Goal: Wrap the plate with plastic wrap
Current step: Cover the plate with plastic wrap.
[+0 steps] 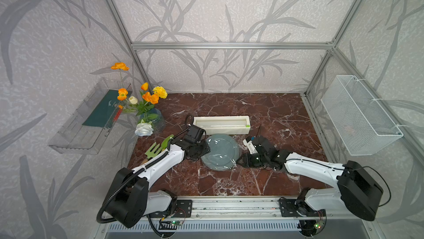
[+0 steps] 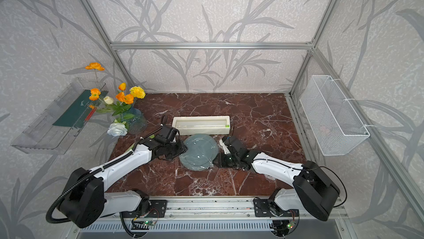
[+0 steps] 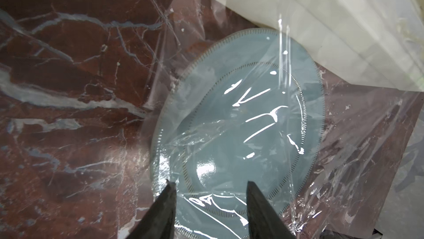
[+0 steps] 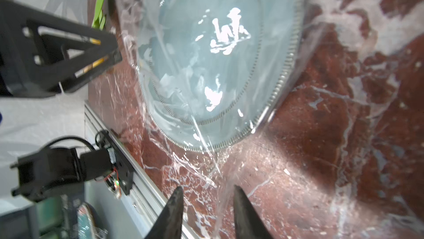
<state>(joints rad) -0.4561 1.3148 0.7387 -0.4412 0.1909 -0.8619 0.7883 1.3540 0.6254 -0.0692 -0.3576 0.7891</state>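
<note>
The grey-blue plate (image 1: 220,151) (image 2: 198,151) lies flat on the marble table in front of the cream box. Crinkled plastic wrap (image 3: 259,116) covers it and spills onto the marble around it (image 4: 183,164). My left gripper (image 1: 206,150) (image 3: 207,184) is at the plate's left rim, open, its fingers astride the film-covered rim. My right gripper (image 1: 238,161) (image 4: 207,188) sits low at the plate's near right edge. It is open, and a loose strand of film runs between its fingers, which do not pinch it.
The cream dispenser box (image 1: 221,124) stands right behind the plate. A glass vase of flowers (image 1: 150,117) and green garden tools (image 1: 158,148) are at the left, under my left arm. A wire basket (image 1: 360,116) hangs on the right wall. A metal rail (image 1: 234,205) runs along the front.
</note>
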